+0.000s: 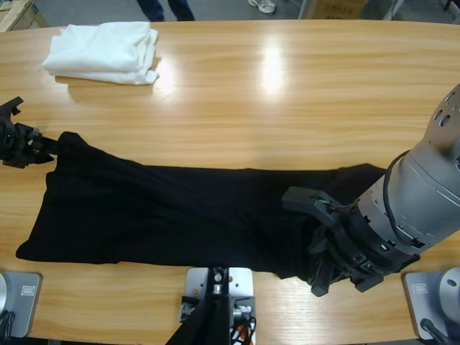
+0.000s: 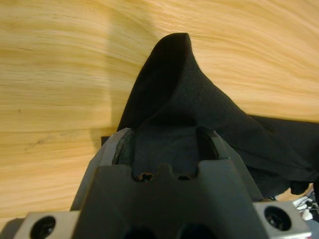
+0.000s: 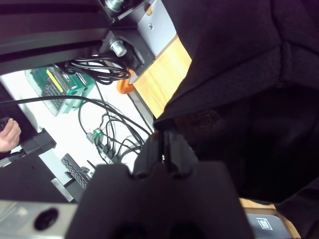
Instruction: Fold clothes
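Black jaws of the left gripper (image 2: 167, 149) are clamped on a corner of the black polo shirt (image 1: 187, 215); in the left wrist view the cloth fills the gap between them and rises past the tips in a soft, rounded peak against the wood. In the high view this gripper (image 1: 32, 147) comes in low from the left edge of the table (image 1: 287, 93), pointing steeply down, and holds the shirt's far left corner, which is drawn out to a point.

The right gripper (image 3: 164, 144) has its jaws pressed together on the shirt's edge; in the right wrist view the knit fabric hangs in dull, grainy folds across the right side, with the table edge, metal rig parts and looped black cables (image 3: 107, 124) behind it. From above, the right gripper (image 1: 323, 269) points down and toward the near edge, at the shirt's near right corner, and its thick silver-grey arm (image 1: 424, 194) slopes in from the right edge, ribbed with black at the wrist.

The shirt lies stretched lengthwise across the near half of the table, a long, matte, dark band with shallow creases, widest at the left. The tabletop is glossy, pale, grained wood with bright light patches. A folded white garment pile (image 1: 104, 52) sits at the far left, well apart from the shirt.
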Tool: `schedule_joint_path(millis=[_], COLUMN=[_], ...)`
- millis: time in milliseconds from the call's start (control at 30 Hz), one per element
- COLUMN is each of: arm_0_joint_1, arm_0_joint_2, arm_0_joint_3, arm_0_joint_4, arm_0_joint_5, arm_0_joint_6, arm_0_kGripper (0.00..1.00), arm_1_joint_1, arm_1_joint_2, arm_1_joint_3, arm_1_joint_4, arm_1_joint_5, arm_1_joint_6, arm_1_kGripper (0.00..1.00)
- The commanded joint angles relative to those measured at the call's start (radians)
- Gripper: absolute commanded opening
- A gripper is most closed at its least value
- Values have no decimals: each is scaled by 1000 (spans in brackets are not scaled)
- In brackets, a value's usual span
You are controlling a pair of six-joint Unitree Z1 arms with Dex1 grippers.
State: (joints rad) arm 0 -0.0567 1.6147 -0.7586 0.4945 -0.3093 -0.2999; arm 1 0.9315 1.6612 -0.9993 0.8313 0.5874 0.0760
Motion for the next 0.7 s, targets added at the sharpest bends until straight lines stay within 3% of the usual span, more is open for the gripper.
schedule_joint_path(millis=[33,267,367,467,700], arm_0_joint_1=[8,9,11,11,11], arm_0_joint_2=[67,85,82,66,39], arm_0_joint_3=[48,64,65,68,71], arm_0_joint_4=[-51,-80,-79,-80,-82], arm_0_joint_5=[-22,-47,-47,-47,-46], arm_0_joint_6=[15,5,2,5,4], arm_0_kGripper=[491,476,345,15,0], arm_1_joint_1=[13,13,13,13,13], arm_1_joint_2=[25,26,22,26,38], arm_1_joint_3=[34,39,48,50,52], arm_1_joint_4=[-14,-15,-15,-19,-23], arm_1_joint_5=[-6,-8,-11,-12,-11], arm_1_joint_6=[10,10,9,9,9], arm_1_kGripper=[0,0,0,0,0])
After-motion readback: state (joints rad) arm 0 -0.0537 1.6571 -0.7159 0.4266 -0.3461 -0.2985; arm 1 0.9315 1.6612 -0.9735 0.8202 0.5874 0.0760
